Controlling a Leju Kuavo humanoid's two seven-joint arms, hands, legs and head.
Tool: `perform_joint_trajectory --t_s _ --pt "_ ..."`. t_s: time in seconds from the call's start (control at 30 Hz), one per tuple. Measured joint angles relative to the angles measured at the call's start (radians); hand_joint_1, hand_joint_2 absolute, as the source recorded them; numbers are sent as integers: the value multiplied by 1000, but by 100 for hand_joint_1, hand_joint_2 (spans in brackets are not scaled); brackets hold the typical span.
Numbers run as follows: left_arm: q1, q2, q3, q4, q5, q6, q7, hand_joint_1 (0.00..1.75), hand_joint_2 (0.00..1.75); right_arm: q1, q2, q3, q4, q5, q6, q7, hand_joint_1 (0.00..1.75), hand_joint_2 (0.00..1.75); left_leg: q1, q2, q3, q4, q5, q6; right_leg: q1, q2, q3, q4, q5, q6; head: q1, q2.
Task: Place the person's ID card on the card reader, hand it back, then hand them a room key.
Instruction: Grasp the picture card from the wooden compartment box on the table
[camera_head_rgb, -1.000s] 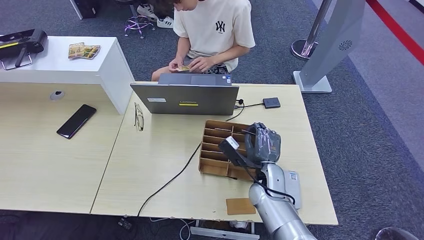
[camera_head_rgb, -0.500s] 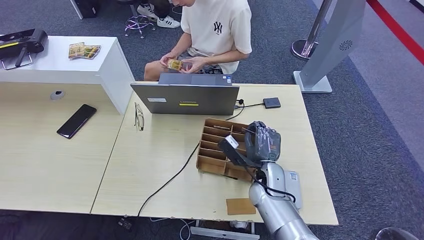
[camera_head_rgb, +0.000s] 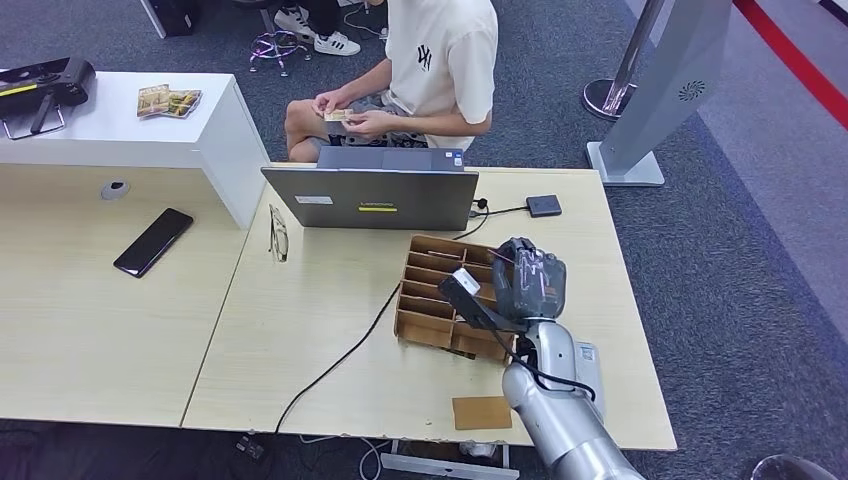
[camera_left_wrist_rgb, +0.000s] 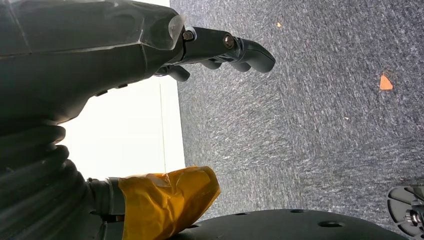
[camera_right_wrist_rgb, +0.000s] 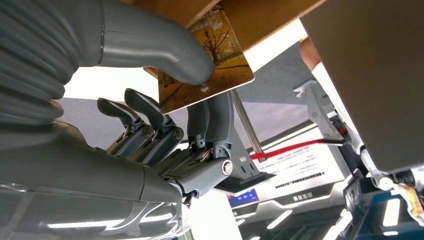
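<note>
The pale wood worktop carries everything, set on grey carpet with a silver stanchion base and a grey panel stand well beyond the right hand. Across the worktop from that hand sits a person holding a small card in both hands. Between the person and the hand stands an open laptop, its back toward the robot. A wooden divided tray lies directly under and beside the right hand; a black cable runs from it toward the near edge. A black phone and folded glasses lie far to the hand's left, and a small black card reader sits beyond it near the far edge. A brown card lies near the arm by the front edge.

In the right wrist view, the right hand pinches a room key, printed with yellow autumn trees, between thumb and fingers, just below the tray.

The left hand hangs over the carpet, fingers loosely extended, holding nothing.
</note>
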Motion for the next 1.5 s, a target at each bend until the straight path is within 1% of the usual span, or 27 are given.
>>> perform_joint_trajectory --t_s 0.13,0.53,0.9,1.0,1.17,1.33,1.5 --pt "0 0 0 0 2 1 0 0 175 0 -7 6 -33 11 0 9 175 175 0 0 0 0 0 0 0 0 0 0 0 0 0 0" --pt "0 0 0 0 5 5 0 0 175 14 -26 26 -200 73 0 41 175 175 0 0 0 0 0 0 0 0 0 0 0 0 0 0" --pt "0 0 0 0 12 7 0 0 175 44 -28 35 -316 70 0 18 174 175 0 0 0 0 0 0 0 0 0 0 0 0 0 0" --pt "0 0 0 0 12 8 -1 0 175 51 -28 35 -346 55 0 3 175 175 0 0 0 0 0 0 0 0 0 0 0 0 0 0" --pt "0 0 0 0 13 9 -2 0 175 68 -28 35 -398 1 0 -49 175 175 0 0 0 0 0 0 0 0 0 0 0 0 0 0" --pt "0 0 0 0 13 9 -2 0 175 79 -27 35 -428 -30 0 -76 175 175 0 0 0 0 0 0 0 0 0 0 0 0 0 0" --pt "0 0 0 0 12 13 -2 0 175 98 -16 35 -465 -69 0 -124 175 175 0 0 0 0 0 0 0 0 0 0 0 0 0 0"
